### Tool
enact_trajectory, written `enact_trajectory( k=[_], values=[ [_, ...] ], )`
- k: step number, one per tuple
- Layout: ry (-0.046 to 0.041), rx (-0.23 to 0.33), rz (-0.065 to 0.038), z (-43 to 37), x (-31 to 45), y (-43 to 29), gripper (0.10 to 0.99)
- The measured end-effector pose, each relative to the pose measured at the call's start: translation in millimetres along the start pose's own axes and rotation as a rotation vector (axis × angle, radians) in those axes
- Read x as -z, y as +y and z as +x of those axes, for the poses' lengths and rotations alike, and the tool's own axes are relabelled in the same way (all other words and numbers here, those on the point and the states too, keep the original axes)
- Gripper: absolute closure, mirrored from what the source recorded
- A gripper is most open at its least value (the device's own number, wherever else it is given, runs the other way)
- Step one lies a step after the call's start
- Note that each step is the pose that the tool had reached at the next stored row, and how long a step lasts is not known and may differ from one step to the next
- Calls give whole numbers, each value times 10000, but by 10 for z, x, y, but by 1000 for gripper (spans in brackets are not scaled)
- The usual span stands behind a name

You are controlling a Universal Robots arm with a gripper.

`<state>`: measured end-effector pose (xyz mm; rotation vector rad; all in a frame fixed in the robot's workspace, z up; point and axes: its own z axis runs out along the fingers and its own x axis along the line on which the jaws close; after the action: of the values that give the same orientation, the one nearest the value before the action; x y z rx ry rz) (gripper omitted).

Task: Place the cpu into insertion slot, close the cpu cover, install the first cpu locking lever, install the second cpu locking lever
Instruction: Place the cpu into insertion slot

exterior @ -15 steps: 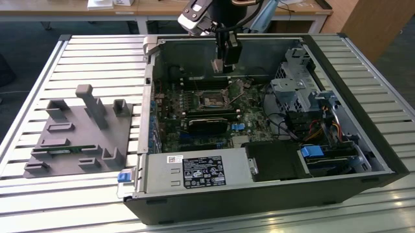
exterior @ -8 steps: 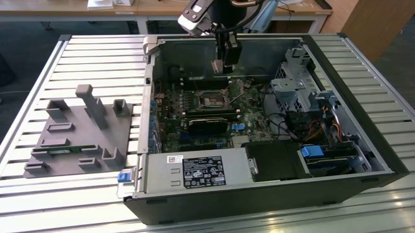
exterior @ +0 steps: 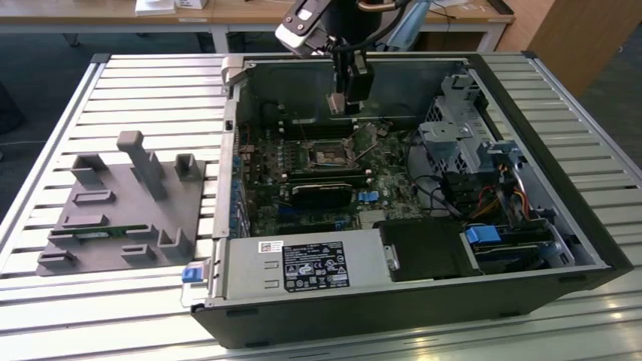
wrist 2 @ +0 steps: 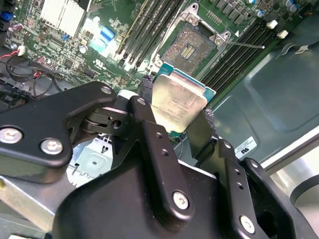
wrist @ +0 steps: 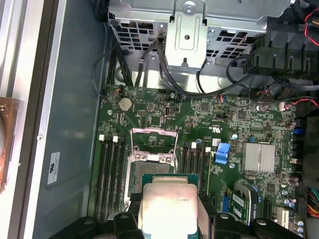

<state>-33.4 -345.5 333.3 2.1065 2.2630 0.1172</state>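
Observation:
My gripper (exterior: 342, 104) hangs inside the open computer case, above the far part of the green board, and is shut on the cpu. The cpu (wrist 2: 177, 102) is a pale silvery square chip with a green edge, pinched by its two sides between the black fingers (wrist 2: 144, 92). The first wrist view shows the cpu (wrist: 167, 201) hovering just short of the insertion slot (wrist: 149, 164). The insertion slot (wrist 2: 188, 47) (exterior: 328, 156) lies bare, its contact field showing. The cpu cover (wrist: 153, 133) stands flipped open at the slot's right side in the exterior view. A thin wire lever (wrist 2: 244, 45) juts out beside the slot.
Memory slots (wrist: 110, 169) flank the socket on both sides. A long black card (exterior: 321, 192) lies nearer on the board, a finned heat sink (wrist: 259, 157) beside it. A drive cage with cables (exterior: 456, 143) fills the exterior view's right; a grey fixture block (exterior: 120, 207) stands outside on the slatted table.

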Motion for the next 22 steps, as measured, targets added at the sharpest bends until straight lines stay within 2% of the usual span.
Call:
enact_trajectory(
  k=[22],
  values=[
    [1, 0, -1, -1, -62, -5, 561]
  ],
)
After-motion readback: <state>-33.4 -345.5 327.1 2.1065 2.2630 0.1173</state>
